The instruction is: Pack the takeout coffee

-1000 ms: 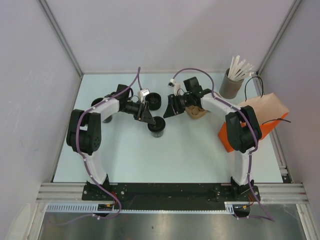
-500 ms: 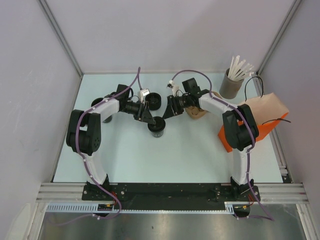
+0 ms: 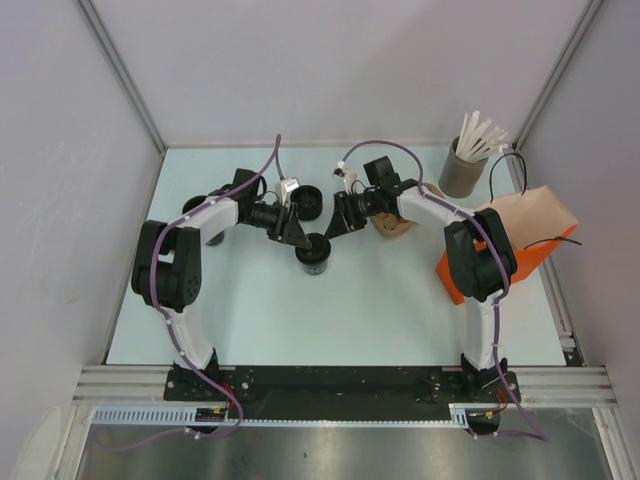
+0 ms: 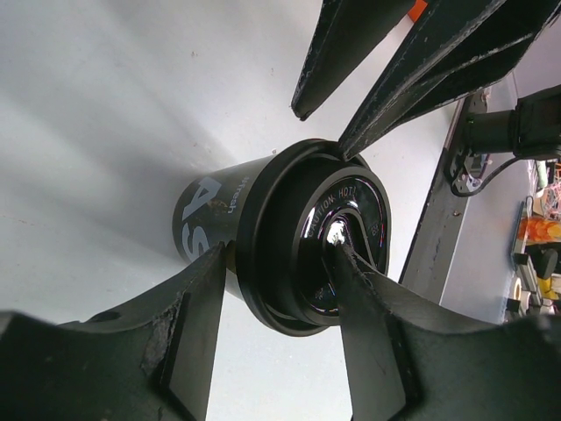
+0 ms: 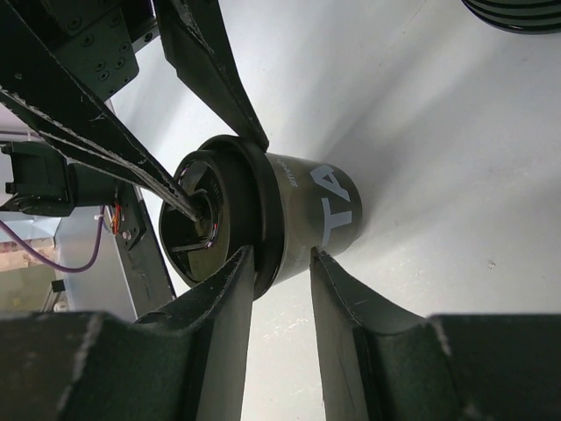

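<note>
- Pale table carries the coffee cup upright near its middle, with the black lid on.
- Left gripper, half open, pinches it, one finger on the lid's top and one against the wall.
- Right gripper, fingers slightly apart, sits at the lid's rim, clamping nothing.
- Orange bag lies well apart, at the table's right edge.

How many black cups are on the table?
2. The lidded black paper cup sits between both arms' jaws; a stack of black lids stands just behind it; a second cup peeks from under the left arm, mostly hidden.
</note>
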Robot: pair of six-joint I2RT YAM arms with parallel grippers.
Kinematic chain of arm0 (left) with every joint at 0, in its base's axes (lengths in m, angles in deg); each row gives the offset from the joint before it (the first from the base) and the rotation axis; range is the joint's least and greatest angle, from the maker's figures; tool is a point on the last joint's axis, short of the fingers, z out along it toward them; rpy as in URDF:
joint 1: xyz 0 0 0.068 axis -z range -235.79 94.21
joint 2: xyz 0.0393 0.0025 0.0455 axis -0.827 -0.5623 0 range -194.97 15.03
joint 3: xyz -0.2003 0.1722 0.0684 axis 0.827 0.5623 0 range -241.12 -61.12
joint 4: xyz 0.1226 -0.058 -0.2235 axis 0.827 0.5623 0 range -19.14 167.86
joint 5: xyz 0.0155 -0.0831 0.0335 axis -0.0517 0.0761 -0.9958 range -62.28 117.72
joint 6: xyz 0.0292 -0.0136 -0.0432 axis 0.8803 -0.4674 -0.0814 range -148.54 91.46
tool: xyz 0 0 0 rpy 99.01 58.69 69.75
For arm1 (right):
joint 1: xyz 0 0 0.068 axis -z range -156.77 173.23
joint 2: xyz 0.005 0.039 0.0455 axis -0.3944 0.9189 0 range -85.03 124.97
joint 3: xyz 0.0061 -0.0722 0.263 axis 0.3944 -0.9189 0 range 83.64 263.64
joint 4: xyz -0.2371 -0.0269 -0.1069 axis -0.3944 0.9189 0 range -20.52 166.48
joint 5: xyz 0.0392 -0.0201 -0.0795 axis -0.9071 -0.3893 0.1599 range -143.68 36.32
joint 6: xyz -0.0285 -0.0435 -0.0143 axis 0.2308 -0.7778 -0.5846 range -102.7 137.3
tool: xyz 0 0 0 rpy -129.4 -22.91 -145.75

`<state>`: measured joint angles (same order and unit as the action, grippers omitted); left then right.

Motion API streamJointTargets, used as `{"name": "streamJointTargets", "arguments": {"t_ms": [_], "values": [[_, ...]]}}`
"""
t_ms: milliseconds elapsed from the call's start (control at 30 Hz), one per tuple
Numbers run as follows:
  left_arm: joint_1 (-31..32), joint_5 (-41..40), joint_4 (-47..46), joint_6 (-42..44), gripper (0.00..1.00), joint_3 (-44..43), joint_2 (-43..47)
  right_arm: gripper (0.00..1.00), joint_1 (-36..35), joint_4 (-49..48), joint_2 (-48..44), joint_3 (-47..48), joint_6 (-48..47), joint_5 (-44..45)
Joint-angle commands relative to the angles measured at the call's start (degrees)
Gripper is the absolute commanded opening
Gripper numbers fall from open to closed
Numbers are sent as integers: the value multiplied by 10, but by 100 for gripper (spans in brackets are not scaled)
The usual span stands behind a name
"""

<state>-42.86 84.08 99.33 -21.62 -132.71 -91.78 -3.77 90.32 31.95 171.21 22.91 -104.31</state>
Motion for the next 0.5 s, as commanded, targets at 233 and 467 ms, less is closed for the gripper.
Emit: {"name": "streamJointTargets", "arguments": {"t_ms": [233, 467], "values": [[11, -74, 1, 20, 51, 19, 10, 35, -15, 26, -7, 6, -29, 21], [12, -90, 4, 33, 50, 21, 17, 31, -19, 44, -8, 4, -51, 64]]}}
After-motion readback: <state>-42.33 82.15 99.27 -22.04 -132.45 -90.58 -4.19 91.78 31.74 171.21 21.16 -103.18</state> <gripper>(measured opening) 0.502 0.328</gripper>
